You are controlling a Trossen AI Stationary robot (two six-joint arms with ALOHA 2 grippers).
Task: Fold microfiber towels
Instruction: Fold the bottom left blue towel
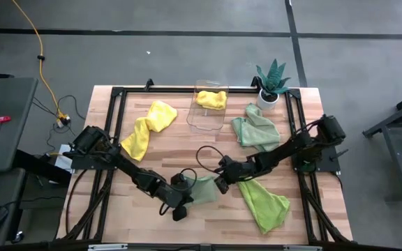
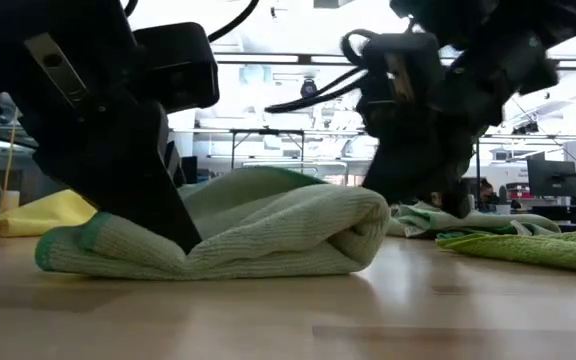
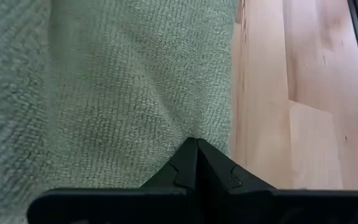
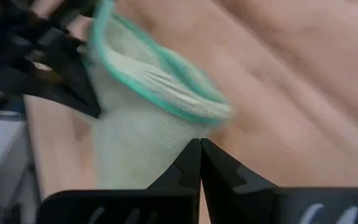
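Centre front: both arms converge on the folded mint towel [image 1: 202, 188]; left gripper [image 1: 185, 197] and right gripper [image 1: 223, 183] crowd it from either side
Front right: lime towel [image 1: 264, 202] lies flat, low enough to pass over
Back centre: clear bin [image 1: 206, 106] stands with a yellow cloth [image 1: 211, 99] inside
Back right corner: potted plant [image 1: 271, 84] rises tall; crumpled green towel [image 1: 255, 129] just beside it
Back left: yellow towel [image 1: 147, 127] heaped
Front left: bare table [image 1: 117, 216], open room
Front edge: bare wood below the grippers
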